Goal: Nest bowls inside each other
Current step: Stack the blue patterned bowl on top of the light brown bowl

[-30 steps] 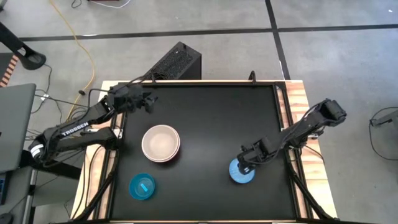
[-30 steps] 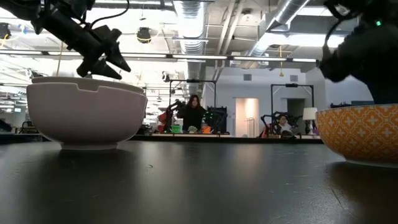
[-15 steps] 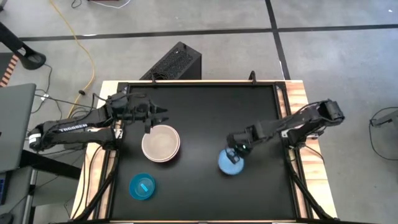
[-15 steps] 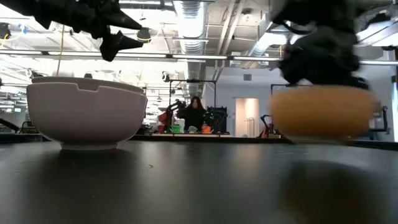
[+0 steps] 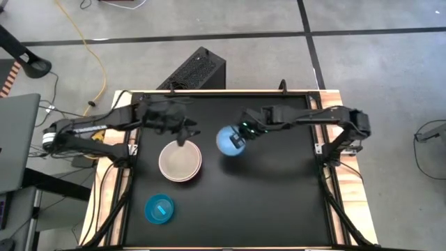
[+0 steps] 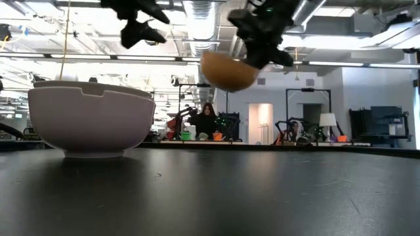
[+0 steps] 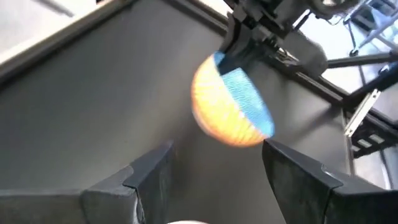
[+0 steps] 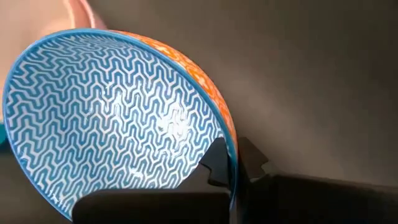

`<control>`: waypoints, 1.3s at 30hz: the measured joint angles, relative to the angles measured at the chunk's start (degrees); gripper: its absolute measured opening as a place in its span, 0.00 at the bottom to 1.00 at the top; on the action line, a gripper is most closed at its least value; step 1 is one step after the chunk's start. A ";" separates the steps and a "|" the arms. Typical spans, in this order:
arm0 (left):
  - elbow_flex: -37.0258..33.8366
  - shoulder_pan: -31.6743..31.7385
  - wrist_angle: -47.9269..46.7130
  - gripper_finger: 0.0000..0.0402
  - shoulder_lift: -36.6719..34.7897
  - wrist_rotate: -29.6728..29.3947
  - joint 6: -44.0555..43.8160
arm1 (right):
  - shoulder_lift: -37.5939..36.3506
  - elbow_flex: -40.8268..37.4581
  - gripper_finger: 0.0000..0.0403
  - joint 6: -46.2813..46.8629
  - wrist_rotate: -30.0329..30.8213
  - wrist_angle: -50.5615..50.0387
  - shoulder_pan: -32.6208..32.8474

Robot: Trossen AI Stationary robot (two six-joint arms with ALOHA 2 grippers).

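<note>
A bowl, sky-blue with a zigzag pattern inside and orange outside (image 5: 228, 139), hangs in the air above the table's middle, with my right gripper (image 5: 244, 130) shut on it. Left of it a stack of bowls (image 5: 180, 161), white outside and beige inside, rests on its base on the black table. My left gripper (image 5: 187, 132) hovers open above the stack's far rim, touching nothing. In the left wrist view its open fingers (image 7: 149, 174) frame the blue bowl (image 7: 233, 102) farther off. A cyan-teal bowl (image 5: 159, 209) sits near the front left. My right gripper pinches the blue bowl's rim (image 8: 227, 149), with one finger (image 8: 214, 163) inside the bowl and the other on the orange outer wall. The fingers come from the table's right, slanting down. The bowl is lifted clear and tilted, hanging beside and below the fingers (image 6: 228, 71).
The black table top has raised black side rails (image 5: 334, 111). A black box (image 5: 197, 70) stands on the floor beyond the far edge. Bare black surface (image 5: 279, 188) lies to the right and front of the stack.
My right gripper has taken hold of the blue bowl at the front right, lifted it clear and carried it up and toward the far left, close to the stack. My left gripper has swung from the far left corner toward the right and risen above the stack, staying open.
</note>
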 joint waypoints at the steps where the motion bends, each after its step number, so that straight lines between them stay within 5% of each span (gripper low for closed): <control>1: 2.10 0.23 -1.02 0.57 1.94 0.20 -1.02 | 1.49 1.95 0.00 -1.39 0.73 -0.54 -0.42; 8: 10.23 0.79 -7.66 0.57 13.12 0.62 -4.63 | 11.10 12.49 0.00 -5.66 2.23 -3.30 -2.19; 22: 10.69 0.73 -11.12 0.56 22.16 -4.44 -3.85 | 14.73 17.31 0.00 -4.79 0.59 -5.43 -2.52; 26: 10.69 0.44 -10.55 0.46 22.17 -4.17 -2.02 | 14.70 17.31 0.00 -8.02 0.55 -4.70 -2.38; 34: 10.63 0.66 -11.78 0.07 22.37 -5.35 -2.33 | 14.49 17.31 0.01 -12.05 -1.98 -3.47 -1.97; 39: 10.60 0.62 -11.97 0.06 22.37 -4.49 -1.54 | 14.47 17.31 0.04 -12.44 -2.57 -3.90 -1.88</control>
